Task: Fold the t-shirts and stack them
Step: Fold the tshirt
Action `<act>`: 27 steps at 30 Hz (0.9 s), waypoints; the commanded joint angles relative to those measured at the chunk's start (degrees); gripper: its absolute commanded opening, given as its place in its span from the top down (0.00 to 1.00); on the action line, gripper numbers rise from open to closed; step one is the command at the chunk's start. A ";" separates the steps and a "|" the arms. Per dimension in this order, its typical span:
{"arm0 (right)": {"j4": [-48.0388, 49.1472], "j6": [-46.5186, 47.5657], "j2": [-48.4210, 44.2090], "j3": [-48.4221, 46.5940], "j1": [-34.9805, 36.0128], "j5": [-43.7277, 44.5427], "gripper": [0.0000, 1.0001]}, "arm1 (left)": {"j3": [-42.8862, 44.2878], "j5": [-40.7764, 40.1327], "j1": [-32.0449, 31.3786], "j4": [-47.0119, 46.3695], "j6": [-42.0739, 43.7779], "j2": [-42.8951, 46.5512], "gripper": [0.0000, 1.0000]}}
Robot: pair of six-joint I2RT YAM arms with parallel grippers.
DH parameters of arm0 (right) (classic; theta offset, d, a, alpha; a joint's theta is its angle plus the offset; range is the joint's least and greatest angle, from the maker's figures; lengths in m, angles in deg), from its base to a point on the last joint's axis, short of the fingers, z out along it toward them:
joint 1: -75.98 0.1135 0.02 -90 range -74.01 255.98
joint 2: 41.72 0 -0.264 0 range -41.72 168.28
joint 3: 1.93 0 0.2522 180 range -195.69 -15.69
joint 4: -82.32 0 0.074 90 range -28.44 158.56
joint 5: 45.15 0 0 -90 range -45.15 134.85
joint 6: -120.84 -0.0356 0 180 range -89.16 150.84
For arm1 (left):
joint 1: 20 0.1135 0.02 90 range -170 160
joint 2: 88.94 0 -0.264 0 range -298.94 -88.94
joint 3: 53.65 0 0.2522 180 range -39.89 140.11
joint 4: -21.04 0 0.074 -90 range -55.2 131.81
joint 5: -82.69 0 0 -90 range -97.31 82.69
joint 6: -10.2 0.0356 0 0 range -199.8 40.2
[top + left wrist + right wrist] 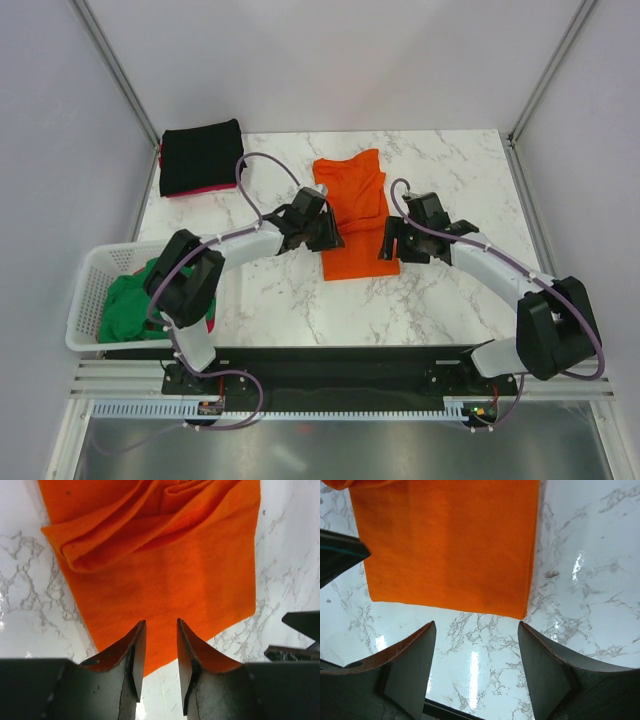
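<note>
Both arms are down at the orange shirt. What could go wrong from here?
1. The right gripper hangs open over bare marble, short of the hem of the orange shirt; closing there could miss the cloth.
2. Ahead of the left gripper, loose folds bunch up; pulling the hem may drag them askew.
3. Both grippers sit close together and could collide.

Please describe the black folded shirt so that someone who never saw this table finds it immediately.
Start from the marble table and go to its far left corner. There lies a black t-shirt, folded into a rectangle, a pink-red edge showing under it. Its neighbour, the orange t-shirt, lies at the centre.
</note>
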 commanded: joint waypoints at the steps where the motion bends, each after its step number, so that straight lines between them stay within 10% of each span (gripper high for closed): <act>1: 2.40 -0.20 -0.82 -0.81 1.09 -2.31 0.26 | 5.29 -2.39 -0.38 4.09 2.14 -3.92 0.62; 12: -3.48 -0.64 -8.45 1.04 3.56 -1.34 0.28 | 24.36 -4.24 1.28 13.92 5.47 -18.42 0.62; 19: -6.13 -0.90 -12.33 4.37 3.56 3.67 0.24 | 56.97 -4.41 8.13 36.31 14.44 -30.73 0.61; 27: -1.12 -2.31 -6.19 4.73 2.25 1.91 0.21 | 36.14 -8.64 6.83 33.81 14.98 -12.57 0.60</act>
